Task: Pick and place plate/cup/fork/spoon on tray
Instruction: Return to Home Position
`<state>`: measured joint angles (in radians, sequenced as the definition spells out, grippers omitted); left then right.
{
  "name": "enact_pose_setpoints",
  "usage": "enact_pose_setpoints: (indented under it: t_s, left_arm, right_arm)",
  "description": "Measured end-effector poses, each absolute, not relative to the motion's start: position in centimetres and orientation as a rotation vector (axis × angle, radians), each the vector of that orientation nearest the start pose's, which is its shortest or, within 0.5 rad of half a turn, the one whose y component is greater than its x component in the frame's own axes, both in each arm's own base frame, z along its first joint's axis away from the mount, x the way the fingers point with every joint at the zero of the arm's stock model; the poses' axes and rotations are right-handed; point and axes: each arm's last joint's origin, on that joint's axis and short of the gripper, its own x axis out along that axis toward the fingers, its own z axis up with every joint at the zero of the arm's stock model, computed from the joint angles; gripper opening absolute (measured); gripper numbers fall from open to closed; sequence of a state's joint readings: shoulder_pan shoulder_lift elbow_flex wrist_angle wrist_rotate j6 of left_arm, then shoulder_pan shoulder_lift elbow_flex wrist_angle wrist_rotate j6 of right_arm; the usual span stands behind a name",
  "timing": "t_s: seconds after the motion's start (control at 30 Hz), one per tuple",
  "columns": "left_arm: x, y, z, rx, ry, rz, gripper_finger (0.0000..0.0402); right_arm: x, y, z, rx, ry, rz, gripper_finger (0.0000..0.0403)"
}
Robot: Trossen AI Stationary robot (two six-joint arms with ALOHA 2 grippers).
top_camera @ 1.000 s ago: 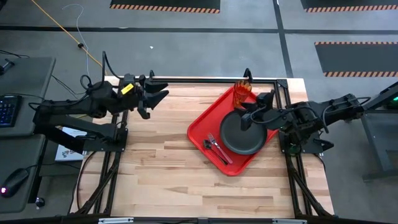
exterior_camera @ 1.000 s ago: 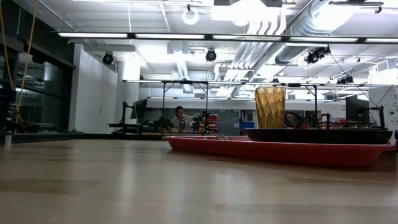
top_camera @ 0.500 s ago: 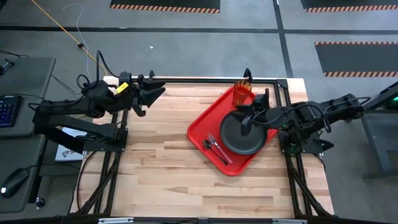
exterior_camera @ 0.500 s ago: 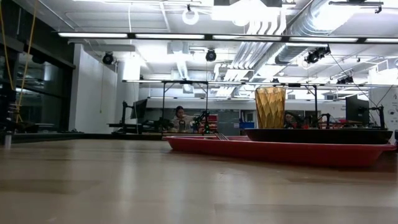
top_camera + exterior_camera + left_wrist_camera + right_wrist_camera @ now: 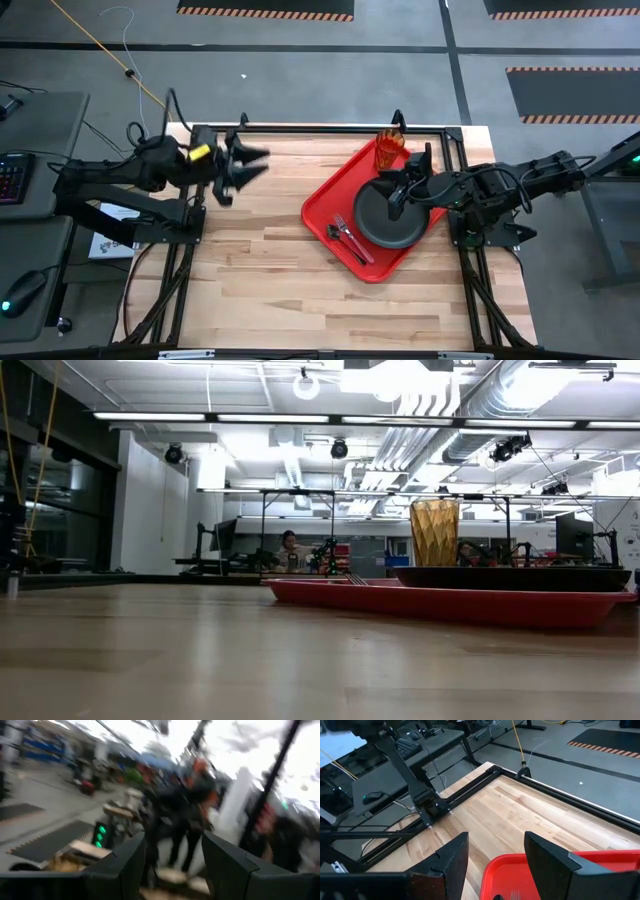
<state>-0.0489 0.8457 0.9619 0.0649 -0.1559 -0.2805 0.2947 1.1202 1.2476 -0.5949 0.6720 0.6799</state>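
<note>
High view, tray [image 5: 330,200] at table's [image 5: 250,260] right (crowded)

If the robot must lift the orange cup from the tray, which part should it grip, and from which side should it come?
Probably the ribbed wall near the rim. The cup stands upright in the tray's far corner, beside the plate, so coming down from above with a finger on each side seems best. The right gripper hovers nearest.

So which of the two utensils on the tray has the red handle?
The fork: red-pink handle, silvery tines. The spoon lying beside it on the tray is dark all over.
</note>
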Motion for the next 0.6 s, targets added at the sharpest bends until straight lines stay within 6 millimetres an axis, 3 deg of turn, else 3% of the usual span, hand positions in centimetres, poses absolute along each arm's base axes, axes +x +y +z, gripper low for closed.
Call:
enact_pose_setpoints:
  t_s: [0.23,0.33,0.5,0.6]
  left_arm:
    - [16.7,-2.0,38.4,-0.195,-0.1,-0.002,0.0165]
    - [15.6,-1.9,36.5,-0.195,-0.14,0.01,0.0123]
    - [13.3,-1.4,33.6,-0.178,-0.189,0.017,0.0017]
    - [12.1,-1.2,31.7,-0.192,-0.192,0.016,0.0011]
  right_arm:
    - [21.7,4.7,39.1,0.443,0.271,-0.491,0.0183]
    - [21.7,4.7,39.1,0.453,0.268,-0.493,0.0183]
    - [21.7,4.7,39.1,0.471,0.264,-0.496,0.0183]
    - [21.7,4.7,39.1,0.473,0.263,-0.496,0.0183]
